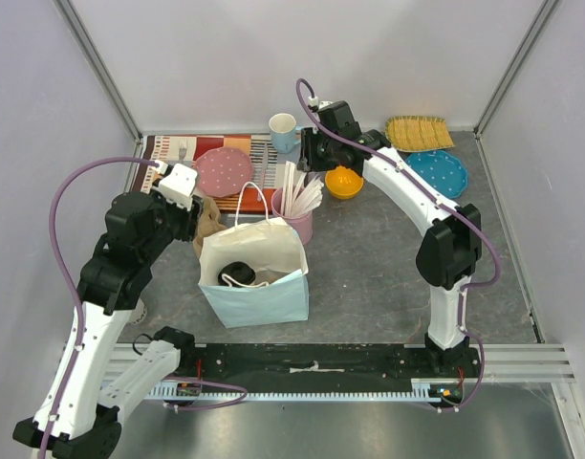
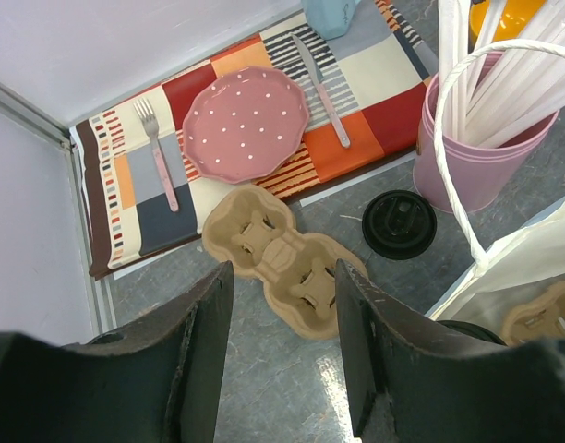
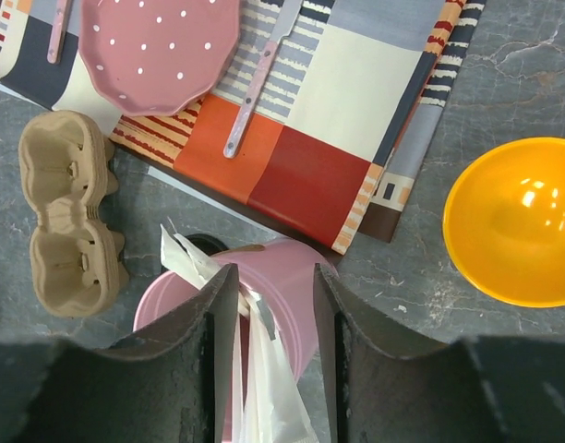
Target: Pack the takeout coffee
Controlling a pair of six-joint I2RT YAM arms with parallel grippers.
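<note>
Top view, 12 o'clock at the far wall. Shows a grey mottled tabletop [image 1: 369, 277] boxed by pale walls [image 1: 302, 57] at 9, 12 and 3 o'clock, with aluminium corner posts [image 1: 98, 67] and a black base rail [image 1: 321, 361] along 6 o'clock.

At centre, an open pale-blue paper bag [image 1: 259, 301]. Inside it, the takeout coffee [image 1: 237, 273], only its black lid visible, beside a cardboard cup carrier [image 2: 541, 314].

At 11 o'clock, a patchwork placemat [image 2: 393, 65] bearing a pink dotted plate [image 2: 246, 125], a fork [image 2: 158, 152] and a knife [image 2: 321, 88]; at its far right corner, a light-blue mug [image 1: 283, 129]. Between placemat and bag, a second cardboard carrier [image 2: 250, 231], a loose black lid [image 2: 398, 224] and a pink cup [image 2: 476, 166] of white sticks [image 2: 462, 55], the cup just beside the bag's far rim. At 1 o'clock, an orange bowl [image 3: 518, 221], a blue dotted plate [image 1: 438, 174] and a yellow woven mat [image 1: 419, 132] near the far wall.

Left gripper [image 2: 282, 272]: above the second cardboard carrier, at 10 o'clock of the bag, pincer half-open and empty. Right gripper [image 3: 274, 277]: over the pink cup, pincer half-open astride the white sticks, a sliver of gap at one finger, no clamp visible.

Open room: bare grey surface from 2 to 5 o'clock of the bag, out to the right wall. Crowded ground from 10 to 1 o'clock. Narrow strip between bag and base rail at 6 o'clock.
</note>
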